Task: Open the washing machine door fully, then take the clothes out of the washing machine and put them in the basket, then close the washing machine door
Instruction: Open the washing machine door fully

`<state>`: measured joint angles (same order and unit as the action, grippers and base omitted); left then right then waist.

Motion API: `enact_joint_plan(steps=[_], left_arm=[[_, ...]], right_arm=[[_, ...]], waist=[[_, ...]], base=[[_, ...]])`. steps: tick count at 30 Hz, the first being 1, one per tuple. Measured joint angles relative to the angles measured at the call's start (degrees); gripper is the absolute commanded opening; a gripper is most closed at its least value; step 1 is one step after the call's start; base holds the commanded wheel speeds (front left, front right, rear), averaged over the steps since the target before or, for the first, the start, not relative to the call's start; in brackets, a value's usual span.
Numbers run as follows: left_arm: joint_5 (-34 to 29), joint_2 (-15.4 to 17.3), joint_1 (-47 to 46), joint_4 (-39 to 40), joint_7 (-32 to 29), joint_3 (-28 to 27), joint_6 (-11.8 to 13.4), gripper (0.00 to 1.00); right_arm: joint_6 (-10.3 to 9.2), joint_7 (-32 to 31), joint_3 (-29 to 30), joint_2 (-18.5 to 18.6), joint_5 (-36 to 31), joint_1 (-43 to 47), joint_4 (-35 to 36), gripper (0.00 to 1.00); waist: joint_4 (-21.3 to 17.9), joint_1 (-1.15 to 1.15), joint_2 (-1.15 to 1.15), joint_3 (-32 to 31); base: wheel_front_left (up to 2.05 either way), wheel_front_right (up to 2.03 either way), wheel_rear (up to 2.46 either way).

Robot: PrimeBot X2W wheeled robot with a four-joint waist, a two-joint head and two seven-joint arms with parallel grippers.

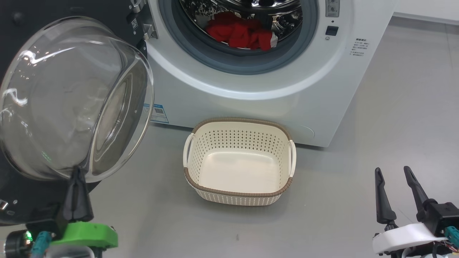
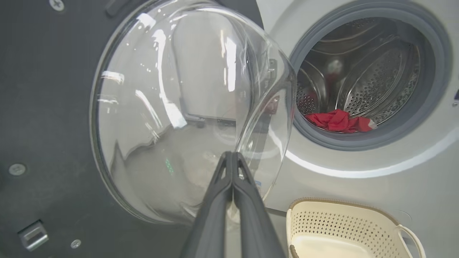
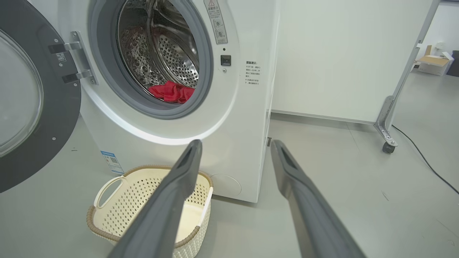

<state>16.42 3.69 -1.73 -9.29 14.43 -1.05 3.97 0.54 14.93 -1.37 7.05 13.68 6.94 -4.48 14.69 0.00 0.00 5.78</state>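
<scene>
Jaws of left gripper [image 1: 76,173] pressed together, nothing between; tips at 6 o'clock edge of washing machine door [image 1: 71,100]; contact unclear. Jaws of right gripper [image 1: 392,170] wide, empty, at 4 o'clock of basket [image 1: 236,121], well apart.

Risk: closed tips likely skid off slick curved glass; door could swing back.

Door: glossy black rim, bulging clear window, hinged at 9 o'clock of washing machine [image 1: 251,104]. Clothes [image 1: 240,34]: red heap inside, 12 o'clock from basket.

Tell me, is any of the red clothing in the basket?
No, the basket shows only its bare cream floor, and the clothes lie inside the drum of the washing machine.
</scene>
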Motion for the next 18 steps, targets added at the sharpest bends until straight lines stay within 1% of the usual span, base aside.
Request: enact_joint_plan(steps=[5, 9, 10, 11, 12, 13, 14, 15, 16, 18], left_arm=[[-0.38, -0.77, 1.76, 2.41, 0.0, 3.98, -1.7, 0.0], [-0.42, -0.78, 2.81, 3.41, 0.0, 6.08, -2.34, 0.0], [-0.59, -0.79, 3.06, 3.49, 0.0, 6.75, -2.52, 0.04], [-0.87, -0.8, 3.31, 3.54, 0.0, 7.27, -2.8, 0.24], [-0.88, -0.8, 3.55, 3.63, 0.0, 7.6, -2.79, 0.4], [-0.89, -0.8, 3.66, 3.66, 0.0, 7.86, -2.79, 0.47], [-0.89, -0.8, 3.66, 3.66, 0.0, 7.86, -2.79, 0.65], [-0.89, -0.79, 3.85, 3.82, 0.01, 8.23, -2.77, 0.88], [-0.88, -0.8, 3.9, 3.94, 0.01, 8.33, -2.77, 1.0], [-0.88, -0.8, 4.13, 4.02, 0.0, 8.45, -2.77, 1.0]], right_arm=[[0.07, 0.0, -0.44, -0.52, -0.08, -0.09, 0.51, 1.0], [0.4, 0.0, -0.93, -0.93, -0.2, -0.36, 0.79, 1.0], [0.4, 0.0, -0.99, -1.02, -0.23, -0.51, 0.8, 1.0], [0.41, 0.0, -1.08, -1.09, -0.23, -0.59, 0.83, 1.0], [0.41, 0.0, -1.18, -1.18, -0.23, -0.6, 0.88, 1.0], [0.41, 0.0, -1.25, -1.27, -0.24, -0.6, 0.91, 1.0], [0.41, 0.0, -1.25, -1.27, -0.24, -0.6, 0.91, 1.0], [0.49, 0.0, -1.57, -1.46, -0.35, -0.6, 0.94, 1.0], [0.52, 0.0, -1.62, -1.58, -0.47, -0.6, 0.96, 1.0], [0.56, 0.0, -1.77, -1.64, -0.65, -0.6, 0.94, 1.0]], waist=[[-0.88, 0.0, 0.0, -0.37], [-1.74, 0.0, 0.0, -0.53], [-1.96, 0.0, 0.0, -0.57], [-2.2, 0.0, 0.0, -0.62], [-2.44, 0.0, 0.0, -0.66], [-2.7, 0.0, 0.0, -0.7], [-2.7, 0.0, 0.0, -0.7], [-3.25, 0.0, 0.0, -0.79], [-3.54, 0.0, 0.0, -0.86], [-4.15, 0.0, 0.0, -1.03]], base=[[0.0, 0.0, 0.0], [0.0, 0.0, 0.0], [0.0, 0.0, 0.0], [0.0, 0.0, 0.0], [0.0, 0.0, 0.0], [0.0, 0.0, 0.0], [0.0, 0.0, 0.0], [0.0, 0.0, 0.0], [0.0, 0.0, 0.0], [0.0, 0.0, 0.0]])
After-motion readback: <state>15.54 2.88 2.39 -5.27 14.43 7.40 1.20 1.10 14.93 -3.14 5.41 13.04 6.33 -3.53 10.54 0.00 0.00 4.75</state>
